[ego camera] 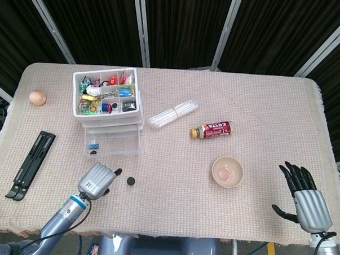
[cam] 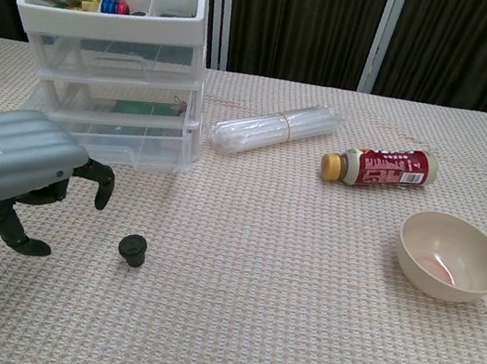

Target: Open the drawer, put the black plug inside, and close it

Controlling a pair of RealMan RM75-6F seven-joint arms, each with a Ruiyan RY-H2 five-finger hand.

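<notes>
The black plug (ego camera: 131, 181) (cam: 132, 248) lies on the cloth in front of the white and clear drawer unit (ego camera: 108, 102) (cam: 111, 74). The unit's bottom drawer (ego camera: 114, 143) (cam: 109, 144) sticks out toward the front. My left hand (ego camera: 98, 180) (cam: 14, 172) hovers just left of the plug, with its fingers curved downward and apart and nothing in them. It does not touch the plug. My right hand (ego camera: 304, 195) rests open near the table's front right corner, seen only in the head view.
A beige bowl (ego camera: 227, 171) (cam: 450, 257), a brown bottle lying on its side (ego camera: 212, 130) (cam: 378, 165) and a bundle of clear tubes (ego camera: 173, 113) (cam: 275, 127) lie right of the drawers. An egg (ego camera: 37, 97) and a black folded stand (ego camera: 30, 164) lie at the left.
</notes>
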